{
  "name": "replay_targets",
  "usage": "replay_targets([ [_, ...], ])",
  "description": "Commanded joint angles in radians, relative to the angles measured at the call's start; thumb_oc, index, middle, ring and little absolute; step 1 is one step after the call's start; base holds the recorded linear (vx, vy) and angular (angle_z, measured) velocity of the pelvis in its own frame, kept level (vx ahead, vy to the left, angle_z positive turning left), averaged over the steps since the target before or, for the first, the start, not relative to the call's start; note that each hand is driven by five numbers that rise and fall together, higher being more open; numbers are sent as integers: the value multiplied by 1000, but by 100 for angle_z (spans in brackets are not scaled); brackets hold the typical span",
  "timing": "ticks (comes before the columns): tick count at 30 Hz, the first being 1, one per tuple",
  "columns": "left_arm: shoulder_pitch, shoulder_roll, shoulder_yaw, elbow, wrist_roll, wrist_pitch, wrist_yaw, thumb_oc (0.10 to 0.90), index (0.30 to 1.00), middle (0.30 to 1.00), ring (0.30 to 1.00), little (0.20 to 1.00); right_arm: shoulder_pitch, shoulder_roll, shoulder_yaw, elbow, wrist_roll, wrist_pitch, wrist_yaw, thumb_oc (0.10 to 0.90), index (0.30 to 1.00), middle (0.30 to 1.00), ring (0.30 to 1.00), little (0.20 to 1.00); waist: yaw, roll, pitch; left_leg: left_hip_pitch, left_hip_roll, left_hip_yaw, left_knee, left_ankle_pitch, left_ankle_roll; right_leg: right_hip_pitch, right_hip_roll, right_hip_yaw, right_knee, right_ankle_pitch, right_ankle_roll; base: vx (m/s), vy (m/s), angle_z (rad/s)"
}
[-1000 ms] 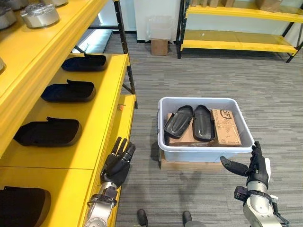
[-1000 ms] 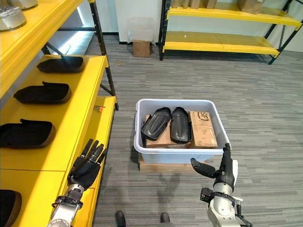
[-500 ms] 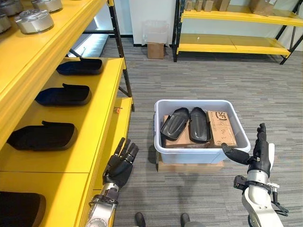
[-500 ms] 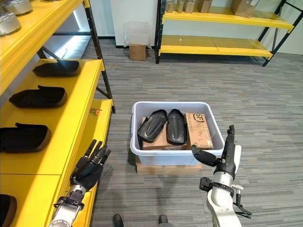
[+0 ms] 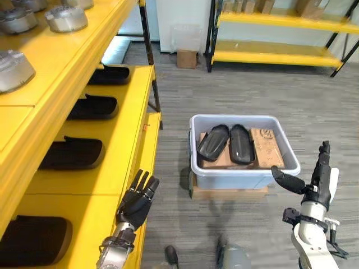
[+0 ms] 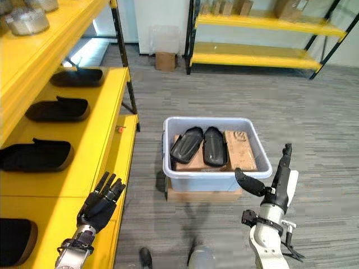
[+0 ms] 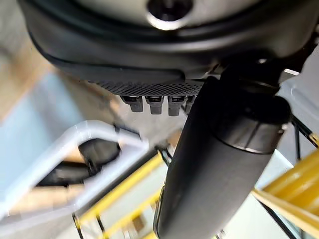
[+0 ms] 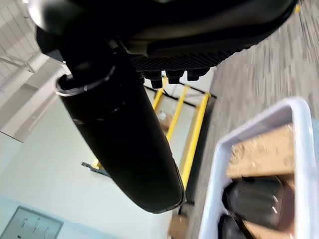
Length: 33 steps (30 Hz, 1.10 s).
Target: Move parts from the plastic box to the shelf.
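A pale grey plastic box [image 5: 244, 175] stands on the carpet on a flat cardboard base. Two black curved parts [image 5: 213, 142] [image 5: 242, 143] lie side by side in it on cardboard boxes [image 5: 267, 148]. Several more black parts [image 5: 73, 154] rest on the yellow shelf [image 5: 120, 134] at the left. My left hand [image 5: 136, 203] hangs open by the shelf's front edge, holding nothing. My right hand [image 5: 315, 182] is open and upright just right of the box's near corner, empty. In the right wrist view the box [image 8: 259, 129] and parts [image 8: 254, 196] show past the thumb.
Round metal parts [image 5: 66, 18] sit on the upper shelf level. A second yellow rack [image 5: 275, 56] stands at the back with a small cardboard box [image 5: 187, 58] on the floor beside it. Open carpet lies right of the plastic box.
The view has shifted as the camera moved. My right hand has risen a little beside the box. The left hand stays open by the shelf.
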State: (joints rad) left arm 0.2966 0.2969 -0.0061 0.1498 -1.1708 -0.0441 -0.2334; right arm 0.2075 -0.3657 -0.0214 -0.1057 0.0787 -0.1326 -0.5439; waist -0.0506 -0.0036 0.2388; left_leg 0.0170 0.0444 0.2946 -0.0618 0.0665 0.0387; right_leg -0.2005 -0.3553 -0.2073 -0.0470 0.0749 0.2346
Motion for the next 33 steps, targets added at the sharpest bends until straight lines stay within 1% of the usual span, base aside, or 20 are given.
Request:
replay_targets([
  [1, -46, 11, 19, -165, 16, -72, -69, 900, 1000, 1000, 1000, 1000, -83, -45, -54, -77, -50, -94, -28, 900, 1000, 1000, 1000, 1000, -25, -27, -51, 153, 22, -53, -25, -122, -63, 129, 145, -10, 26, 119, -19, 78, -223, 19],
  [2, -44, 9, 17, -163, 15, -74, -70, 900, 1000, 1000, 1000, 1000, -84, -45, -51, -74, -52, -96, -29, 900, 1000, 1000, 1000, 1000, -25, -27, -53, 153, 25, -54, -25, -120, -66, 135, 148, -13, 21, 117, -20, 115, -290, 22],
  [3, -37, 3, 14, -161, 15, -80, -68, 900, 1000, 1000, 1000, 1000, -92, -45, -45, -63, -55, -94, -31, 900, 1000, 1000, 1000, 1000, -17, -29, -62, 154, 40, -51, -25, -113, -79, 162, 155, -28, 0, 105, -21, 125, -276, 27],
  [5, -22, -5, 10, -173, 22, -79, -64, 900, 1000, 1000, 1000, 1000, -98, -53, -41, -63, -50, -78, -26, 900, 1000, 1000, 1000, 1000, -10, -31, -76, 152, 53, -55, -25, -109, -91, 197, 170, -34, -21, 84, -29, 150, -306, 26],
  [6, -13, -7, 4, -180, 32, -84, -66, 900, 1000, 1000, 1000, 1000, -105, -67, -36, -65, -50, -69, -19, 900, 1000, 1000, 1000, 1000, -6, -30, -84, 146, 70, -58, -25, -98, -101, 221, 188, -35, -27, 60, -47, 110, -213, 0],
  [9, -9, -7, -3, -184, 30, -106, -58, 900, 1000, 1000, 1000, 1000, -113, -81, -32, -65, -42, -62, -13, 900, 1000, 1000, 1000, 1000, -4, -27, -85, 139, 86, -57, -25, -87, -109, 232, 200, -38, -22, 41, -62, 88, -139, -29],
  [10, -9, -7, -3, -184, 11, -102, -69, 900, 1000, 1000, 1000, 1000, -120, -97, -25, -64, -37, -49, -11, 900, 1000, 1000, 1000, 1000, -3, -23, -83, 133, 101, -57, -25, -74, -117, 242, 215, -37, -14, 21, -77, 154, -163, -41],
  [12, -12, -18, -10, -190, 8, -88, -73, 900, 1000, 1000, 1000, 1000, -118, -113, -25, -73, -25, -43, -10, 900, 1000, 1000, 1000, 1000, -5, -25, -77, 125, 131, -51, -25, -52, -130, 251, 231, -32, -13, 7, -95, 153, -158, -25],
  [16, -28, -20, -22, -186, 4, -95, -72, 900, 1000, 1000, 1000, 1000, -130, -134, -17, -66, -22, -50, -3, 900, 1000, 1000, 1000, 1000, -5, -22, -64, 111, 153, -45, -25, -34, -145, 247, 238, -27, -20, 6, -106, 50, -77, -3],
  [20, -41, -17, -24, -202, -22, -85, -94, 900, 1000, 1000, 1000, 1000, -139, -142, -10, -58, -15, -55, -5, 900, 1000, 1000, 1000, 1000, -7, -17, -58, 108, 158, -36, -25, -29, -151, 242, 240, -22, -33, 11, -111, 61, -113, -17],
  [23, -40, -22, -22, -207, -47, -94, -102, 900, 1000, 1000, 1000, 1000, -134, -139, -1, -57, -3, -74, 44, 900, 1000, 1000, 1000, 1000, -11, -7, -64, 127, 160, -24, -16, 13, -159, 254, 257, -19, -37, -2, -129, 114, -130, -5],
  [24, -43, -25, -23, -207, -51, -105, -95, 900, 1000, 1000, 1000, 1000, -133, -137, 3, -54, 16, -78, 58, 900, 1000, 1000, 1000, 1000, -12, -7, -63, 126, 161, -23, 2, 21, -160, 256, 260, -18, -32, -6, -136, 61, -175, -10],
  [25, -53, -31, -28, -206, -68, -120, -76, 900, 1000, 1000, 1000, 1000, -132, -128, 10, -43, 85, -75, 81, 900, 1000, 1000, 1000, 1000, -16, -7, -62, 109, 166, -20, 68, 32, -159, 254, 266, -20, -12, -21, -152, 25, -276, -15],
  [26, -72, -40, -30, -192, -63, -137, -57, 900, 1000, 1000, 1000, 1000, -138, -115, 23, -30, 84, -92, 125, 900, 1000, 1000, 1000, 1000, -19, -14, -54, 62, 176, -1, 202, 65, -164, 256, 272, -37, 8, -38, -177, 8, -246, -10],
  [27, -74, -41, -30, -191, -62, -136, -58, 900, 1000, 1000, 1000, 1000, -139, -114, 25, -29, 82, -96, 123, 900, 1000, 1000, 1000, 1000, -20, -14, -54, 53, 179, -2, 218, 65, -165, 256, 274, -40, 8, -39, -180, 57, -283, 3],
  [28, -88, -54, -29, -171, -51, -116, -69, 900, 1000, 1000, 1000, 1000, -140, -107, 44, -32, 54, -103, 105, 900, 1000, 1000, 1000, 1000, -22, -21, -43, 13, 194, 28, 353, 66, -182, 278, 282, -59, 11, -56, -190, 34, -191, 20],
  [29, -97, -58, -29, -168, -49, -101, -66, 900, 1000, 1000, 1000, 1000, -140, -100, 52, -32, 68, -102, 107, 900, 1000, 1000, 1000, 1000, -25, -24, -35, -18, 194, 38, 389, 67, -165, 275, 282, -73, 17, -48, -198, 72, -162, 33],
  [30, -100, -62, -32, -169, -46, -89, -62, 900, 1000, 1000, 1000, 1000, -146, -95, 64, -28, 54, -103, 106, 900, 1000, 1000, 1000, 1000, -21, -19, -30, -31, 173, 22, 354, 66, -157, 277, 286, -60, 22, -48, -194, 47, 0, 54],
  [32, -104, -67, -39, -167, -29, -86, -72, 900, 1000, 1000, 1000, 1000, -159, -92, 82, -24, 47, -98, 106, 900, 1000, 1000, 1000, 1000, -17, -12, -23, -31, 157, 17, 249, 76, -154, 289, 292, -38, 22, -53, -185, 146, 136, 39],
  [33, -103, -68, -52, -178, -9, -92, -67, 900, 1000, 1000, 1000, 1000, -157, -93, 87, -41, 44, -84, 107, 900, 1000, 1000, 1000, 1000, -14, -2, -21, -49, 166, 10, 139, 120, -165, 303, 299, -29, 14, -58, -180, 233, 238, 8],
])
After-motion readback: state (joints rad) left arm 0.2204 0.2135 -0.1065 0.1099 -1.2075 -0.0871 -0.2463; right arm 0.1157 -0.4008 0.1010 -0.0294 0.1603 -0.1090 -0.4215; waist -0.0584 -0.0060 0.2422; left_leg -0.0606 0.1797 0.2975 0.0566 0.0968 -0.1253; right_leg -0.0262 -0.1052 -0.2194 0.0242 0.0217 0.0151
